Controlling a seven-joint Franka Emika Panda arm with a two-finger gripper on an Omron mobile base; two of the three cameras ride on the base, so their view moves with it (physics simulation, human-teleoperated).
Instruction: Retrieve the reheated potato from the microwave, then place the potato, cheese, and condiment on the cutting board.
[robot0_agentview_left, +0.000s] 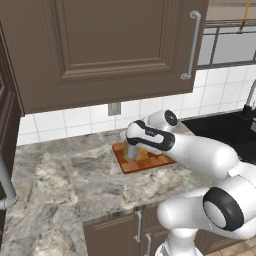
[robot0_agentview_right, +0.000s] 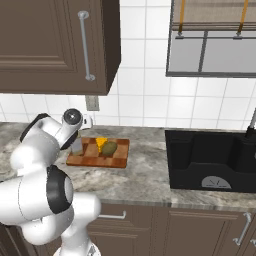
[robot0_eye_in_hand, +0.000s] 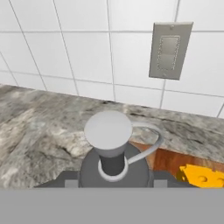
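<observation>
Condiment (robot0_eye_in_hand: 108, 144) grey top sits lower centre of hand view, closest to cam, w/ hand (robot0_eye_in_hand: 113, 183) over the bottle at cutting board's (robot0_agentview_right: 117, 159) left end. Grey-brown marble bench (robot0_agentview_left: 60, 185) runs under white tile wall (robot0_agentview_right: 145, 95), dark wood cabinets (robot0_agentview_left: 100, 45) up top, black sink (robot0_agentview_right: 210, 160) at right. Count: 1 board, 1 cheese (robot0_agentview_right: 101, 143), 1 potato (robot0_agentview_right: 109, 148), both mid-board, touching; 1 wall outlet (robot0_eye_in_hand: 169, 50).

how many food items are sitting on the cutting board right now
3: the cheese at the back, the potato beside it, and the condiment bottle at the board's left end, under the hand.
</observation>
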